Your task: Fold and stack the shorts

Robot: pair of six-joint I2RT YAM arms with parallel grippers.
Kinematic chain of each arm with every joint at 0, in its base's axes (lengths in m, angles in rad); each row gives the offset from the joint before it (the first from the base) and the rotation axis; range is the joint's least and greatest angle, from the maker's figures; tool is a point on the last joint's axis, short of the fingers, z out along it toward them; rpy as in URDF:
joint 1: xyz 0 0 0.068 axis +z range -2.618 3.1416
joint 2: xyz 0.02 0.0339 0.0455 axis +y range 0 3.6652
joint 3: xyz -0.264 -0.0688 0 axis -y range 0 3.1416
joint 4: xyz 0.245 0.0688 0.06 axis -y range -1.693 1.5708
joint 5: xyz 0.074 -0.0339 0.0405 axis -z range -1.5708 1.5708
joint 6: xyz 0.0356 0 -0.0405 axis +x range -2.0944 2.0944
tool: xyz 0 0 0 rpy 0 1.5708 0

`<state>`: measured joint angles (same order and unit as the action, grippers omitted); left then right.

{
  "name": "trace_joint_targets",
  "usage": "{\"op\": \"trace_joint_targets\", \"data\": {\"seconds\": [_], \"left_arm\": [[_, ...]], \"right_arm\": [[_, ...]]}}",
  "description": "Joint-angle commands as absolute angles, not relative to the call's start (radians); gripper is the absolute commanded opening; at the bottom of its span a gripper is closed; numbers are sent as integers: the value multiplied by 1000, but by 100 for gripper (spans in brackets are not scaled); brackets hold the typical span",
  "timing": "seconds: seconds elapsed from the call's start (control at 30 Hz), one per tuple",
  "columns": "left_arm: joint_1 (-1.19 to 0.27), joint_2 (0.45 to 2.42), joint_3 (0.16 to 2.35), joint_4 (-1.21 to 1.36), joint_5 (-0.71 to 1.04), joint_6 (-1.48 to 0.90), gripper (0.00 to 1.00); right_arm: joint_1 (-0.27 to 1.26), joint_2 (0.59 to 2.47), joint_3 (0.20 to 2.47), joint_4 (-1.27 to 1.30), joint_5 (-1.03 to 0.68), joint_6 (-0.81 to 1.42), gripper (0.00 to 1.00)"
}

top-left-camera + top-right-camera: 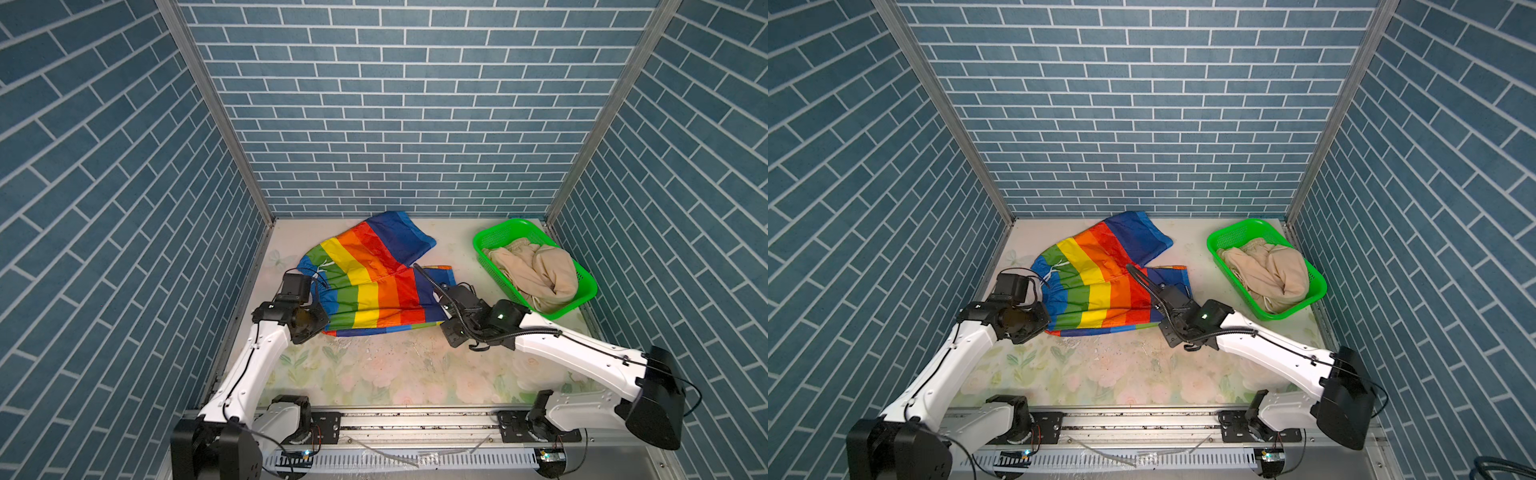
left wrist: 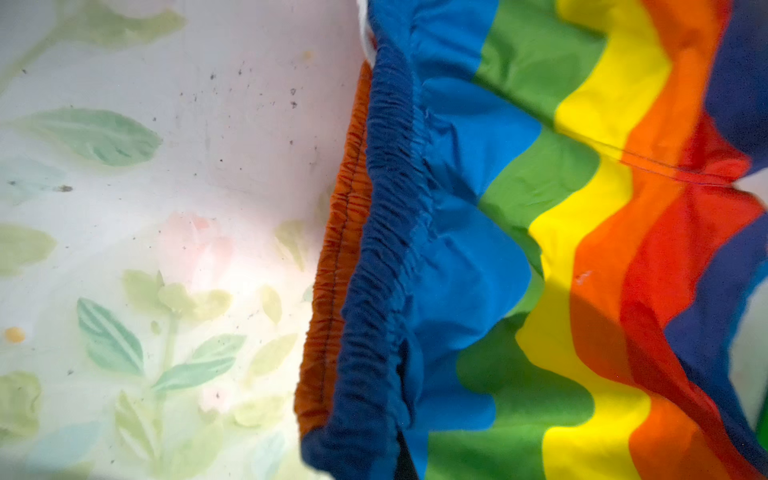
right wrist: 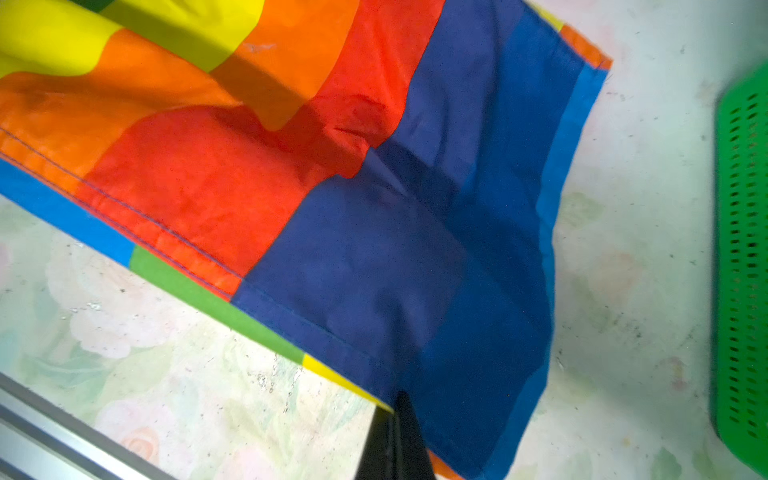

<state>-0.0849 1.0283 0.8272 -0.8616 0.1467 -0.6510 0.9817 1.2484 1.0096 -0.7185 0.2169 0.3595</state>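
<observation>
- The rainbow-striped shorts (image 1: 370,291) lie spread across the middle and back-left of the desk (image 1: 395,374). They are thin, faintly shiny cloth in broad bands of blue, green, yellow, orange, red and navy.
- One leg reaches toward the back wall. The other lies along the near side, rippled in soft folds.
- The gathered elastic waistband (image 2: 386,232) is dark blue and tightly ruched, with an orange inner layer showing beside it. A white drawstring (image 1: 322,268) lies loose near the waist.
- The left pincer (image 2: 405,459) shows only as a dark sliver in the left wrist view, clenched on the waistband's end.
- The right pincer (image 3: 395,436) is clenched too, its black fingers pressed together on the stitched hem corner of the navy leg.
- The beige shorts (image 1: 540,270), matte and soft, sit crumpled in a heap inside the green basket (image 1: 494,239). This is perforated plastic, rectangular, and stands at the back right of the desk, apart from the striped pair.
- The desk surface is a pale floral print, speckled with dark flecks.
- Blue brick-patterned walls (image 1: 415,104) enclose three sides, and both white arms reach in from a metal rail (image 1: 415,419) at the front.
</observation>
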Motion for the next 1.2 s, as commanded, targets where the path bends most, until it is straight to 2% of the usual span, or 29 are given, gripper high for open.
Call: {"op": "trace_joint_targets", "data": {"seconds": [0.0,0.2,0.37,0.5,0.6,0.73,0.93,1.17], "left_arm": [[-92,958,911,-1080,160,-629,0],[-92,894,1090,-1197,223,-635,1],[-86,961,1200,-1215,216,-597,1],[3,1019,1225,-1184,250,-561,1],[131,1057,1180,-1132,375,-541,2],[213,1120,1103,-1074,448,-528,4],[296,1241,1003,-967,514,-526,5],[379,1363,977,-896,498,-508,5]], "right_arm": [[978,1165,1111,-875,270,437,0],[983,1152,1339,-999,346,445,0],[980,1262,1516,-1011,422,287,0],[953,1403,1634,-927,511,107,0],[868,1508,1706,-827,425,41,0],[780,1669,1836,-751,310,-2,0],[737,1985,2155,-752,284,-128,0],[713,2354,2568,-738,269,-184,0]]}}
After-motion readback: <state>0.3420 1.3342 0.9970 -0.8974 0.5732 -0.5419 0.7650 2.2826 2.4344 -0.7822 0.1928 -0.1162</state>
